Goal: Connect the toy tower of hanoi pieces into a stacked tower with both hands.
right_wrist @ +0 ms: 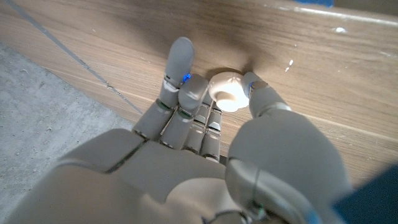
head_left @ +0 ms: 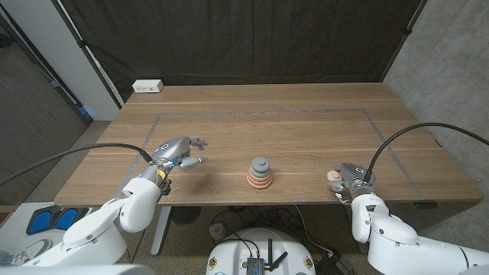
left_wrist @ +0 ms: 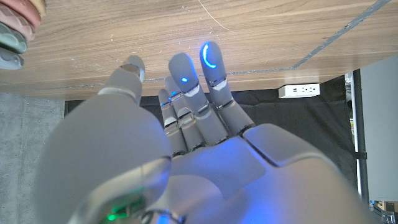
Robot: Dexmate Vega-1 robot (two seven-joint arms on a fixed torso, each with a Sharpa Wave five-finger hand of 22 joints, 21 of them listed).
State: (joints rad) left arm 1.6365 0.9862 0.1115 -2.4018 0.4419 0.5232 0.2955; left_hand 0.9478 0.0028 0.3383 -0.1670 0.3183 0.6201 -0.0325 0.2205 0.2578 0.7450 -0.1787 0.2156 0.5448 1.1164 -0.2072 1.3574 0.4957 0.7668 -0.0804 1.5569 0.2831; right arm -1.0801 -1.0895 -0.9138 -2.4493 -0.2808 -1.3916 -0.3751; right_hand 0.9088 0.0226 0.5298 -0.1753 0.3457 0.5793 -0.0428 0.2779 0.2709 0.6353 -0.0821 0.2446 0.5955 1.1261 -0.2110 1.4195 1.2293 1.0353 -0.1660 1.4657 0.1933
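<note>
A small cream ring (right_wrist: 227, 92) is pinched between thumb and fingers of the right hand (head_left: 345, 178) at the counter's (head_left: 306, 130) near right edge, well apart from the stacked tower (head_left: 260, 174) at the middle. The left hand (head_left: 177, 152) is held released, fingers spread, grasping nothing. The ring is best lifted level, carried over the tower's grey top and lowered squarely, with the tower steadied by the left hand.

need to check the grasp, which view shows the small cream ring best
The right wrist view: the cream ring sits close up between the right hand fingers and thumb on the table. In the head view it is a small pale spot beside that hand. The left wrist view gives no look at it.
</note>
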